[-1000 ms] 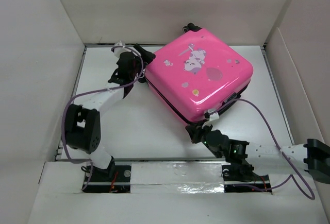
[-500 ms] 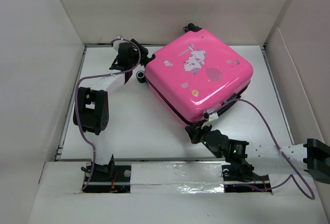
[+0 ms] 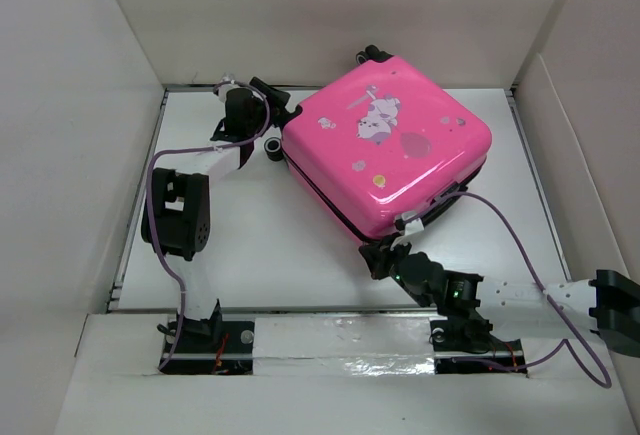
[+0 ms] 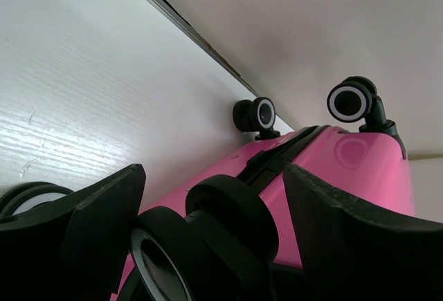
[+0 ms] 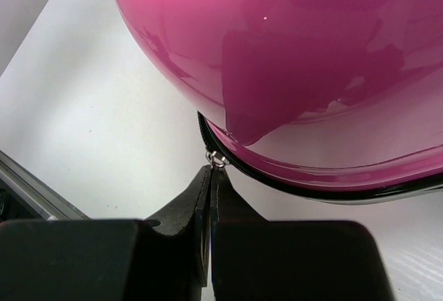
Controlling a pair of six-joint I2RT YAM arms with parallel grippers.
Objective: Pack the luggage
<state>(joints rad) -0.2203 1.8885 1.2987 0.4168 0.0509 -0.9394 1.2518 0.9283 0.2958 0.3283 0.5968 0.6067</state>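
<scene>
White tabletop (image 3: pixel 260 245), pink luggage (image 3: pixel 390 145) lying flat toward the far side. Shell looks stiff and slick (probably light), so grab hardware: right gripper (image 5: pixel 210 176) pinches the zipper pull (image 5: pixel 218 159), left gripper (image 4: pixel 211 197) is spread around a wheel (image 4: pixel 232 211).

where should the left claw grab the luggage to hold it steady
Probably the black wheel at its left corner, approached from the left along the table: it juts out and fits between the open left claw, while the luggage is broad and smooth.
</scene>
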